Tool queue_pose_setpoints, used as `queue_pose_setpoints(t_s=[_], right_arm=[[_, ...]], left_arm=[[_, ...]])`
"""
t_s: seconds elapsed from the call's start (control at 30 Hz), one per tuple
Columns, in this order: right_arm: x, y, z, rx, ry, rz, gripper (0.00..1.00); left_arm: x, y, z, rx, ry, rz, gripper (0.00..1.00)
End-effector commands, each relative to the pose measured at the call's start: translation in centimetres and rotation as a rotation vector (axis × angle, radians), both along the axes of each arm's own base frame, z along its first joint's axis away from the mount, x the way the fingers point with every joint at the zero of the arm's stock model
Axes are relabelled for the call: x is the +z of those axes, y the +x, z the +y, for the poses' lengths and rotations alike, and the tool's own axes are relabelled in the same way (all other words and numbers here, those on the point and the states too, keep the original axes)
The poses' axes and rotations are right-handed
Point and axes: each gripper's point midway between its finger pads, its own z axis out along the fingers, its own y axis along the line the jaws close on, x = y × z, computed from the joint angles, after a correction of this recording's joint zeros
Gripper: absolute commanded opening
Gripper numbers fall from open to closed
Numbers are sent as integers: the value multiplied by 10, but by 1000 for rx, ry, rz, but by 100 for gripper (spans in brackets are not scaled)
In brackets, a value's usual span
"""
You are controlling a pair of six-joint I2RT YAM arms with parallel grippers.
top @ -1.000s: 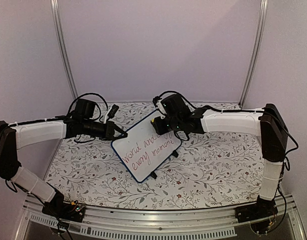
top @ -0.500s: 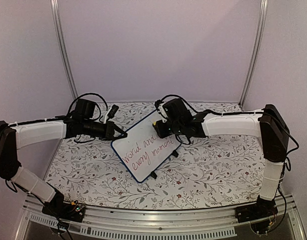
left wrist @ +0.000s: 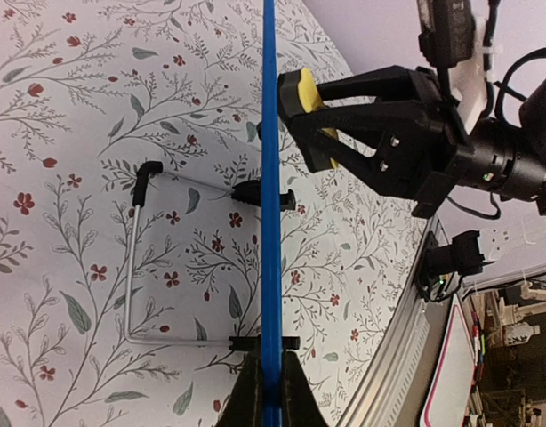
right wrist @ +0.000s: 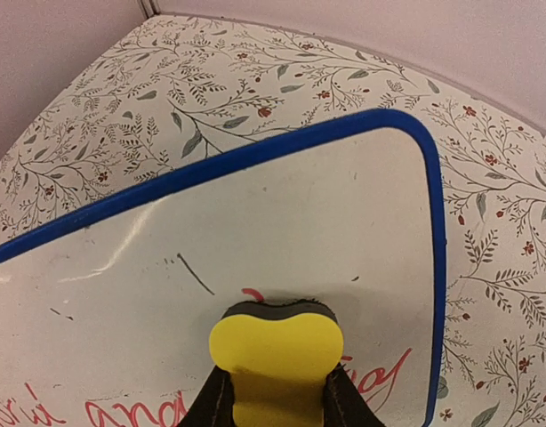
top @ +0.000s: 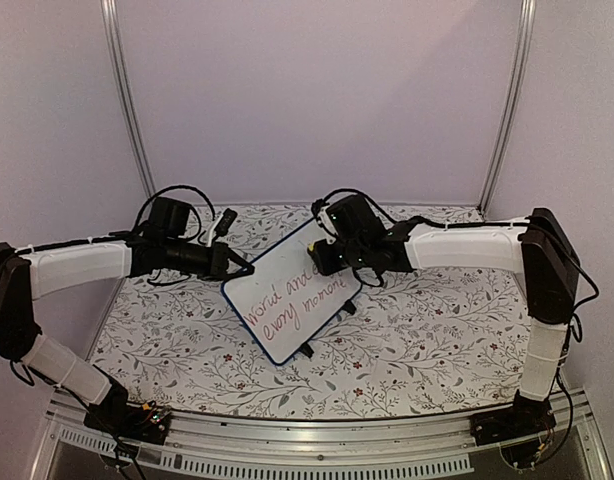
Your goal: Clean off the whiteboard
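The whiteboard [top: 292,295] stands tilted mid-table [top: 427,330], its 9 o'clock corner pinched in the closed left gripper [top: 244,270], while at 1 o'clock the right gripper [top: 328,262] clamps a yellow eraser [right wrist: 275,354] against its written face.

Whiteboard [top: 287,298] left edge: left gripper [top: 243,270] is blocking | far corner: right gripper [top: 326,261] with eraser [right wrist: 275,350] is blocking | near side: table [top: 417,345] is lying open
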Motion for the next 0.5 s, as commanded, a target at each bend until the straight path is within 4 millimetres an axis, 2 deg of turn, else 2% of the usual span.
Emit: queue_pose_setpoints(t_s=[0.0,0.1,0.2,0.47], right_arm=[[16,24,5,-17,-4,-50,18],[17,30,6,-21,-13,-61,18],[10,27,4,-24,-18,-46,18],[-36,-2,-19,-6,-54,46,18]], left_arm=[[21,-8,-5,-57,-45,-61,0],[21,-7,-4,-49,-41,-62,0],[21,-8,-3,-48,-39,-67,0],[20,-7,-4,-47,-37,-61,0]])
